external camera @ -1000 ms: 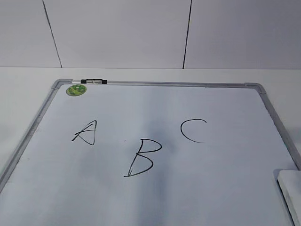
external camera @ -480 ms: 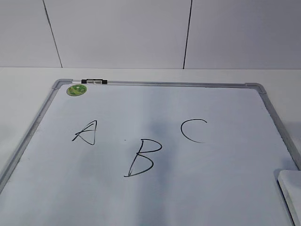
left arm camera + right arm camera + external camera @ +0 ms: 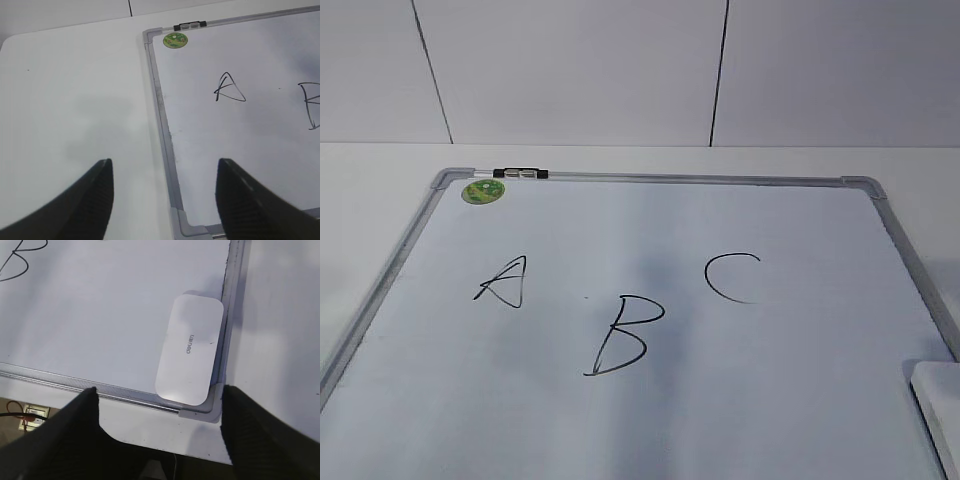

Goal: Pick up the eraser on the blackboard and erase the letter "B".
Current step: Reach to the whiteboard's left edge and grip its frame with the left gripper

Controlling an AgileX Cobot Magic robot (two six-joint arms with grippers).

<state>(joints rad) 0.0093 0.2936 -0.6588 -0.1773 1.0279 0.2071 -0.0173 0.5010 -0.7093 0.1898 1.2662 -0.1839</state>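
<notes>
The blackboard (image 3: 720,210) is a white dry-erase board with a silver-grey frame, lying flat on the table. It bears the black letters A (image 3: 502,282), the letter "B" (image 3: 620,336) and C (image 3: 730,277). The eraser (image 3: 190,348), a flat white rounded block with a small grey marking, lies in the board's near right corner; its edge shows in the exterior view (image 3: 938,415). My right gripper (image 3: 159,392) is open and empty, hovering just short of the eraser. My left gripper (image 3: 163,170) is open and empty over the board's near left corner. Neither gripper shows in the exterior view.
A round green sticker (image 3: 482,191) and a small black-and-silver marker (image 3: 520,174) sit at the board's far left corner. The white table (image 3: 75,100) extends left of the board. Its front edge (image 3: 165,447) lies just below the board, with cables beyond. A white wall stands behind.
</notes>
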